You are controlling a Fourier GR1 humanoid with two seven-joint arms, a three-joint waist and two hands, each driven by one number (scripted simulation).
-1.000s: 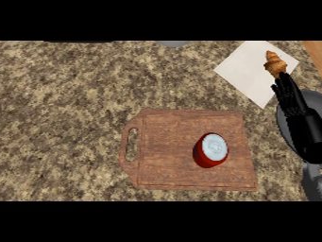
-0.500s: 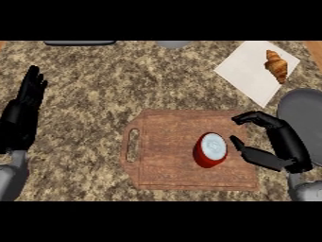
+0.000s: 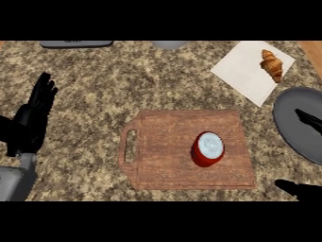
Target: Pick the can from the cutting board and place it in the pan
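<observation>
The red can (image 3: 208, 149) sits ungrasped on the cutting board (image 3: 170, 165). The right hand (image 3: 320, 128) is spread over the pan (image 3: 296, 108) (left hand (image 3: 31, 118) rests open), so pick and placement both remain.

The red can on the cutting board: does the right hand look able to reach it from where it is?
Probably yes. The right hand shows at the view's right edge, over the pan, with its fingers open. Only the pan's rim, bare countertop and part of the cutting board lie between it and the can.
</observation>
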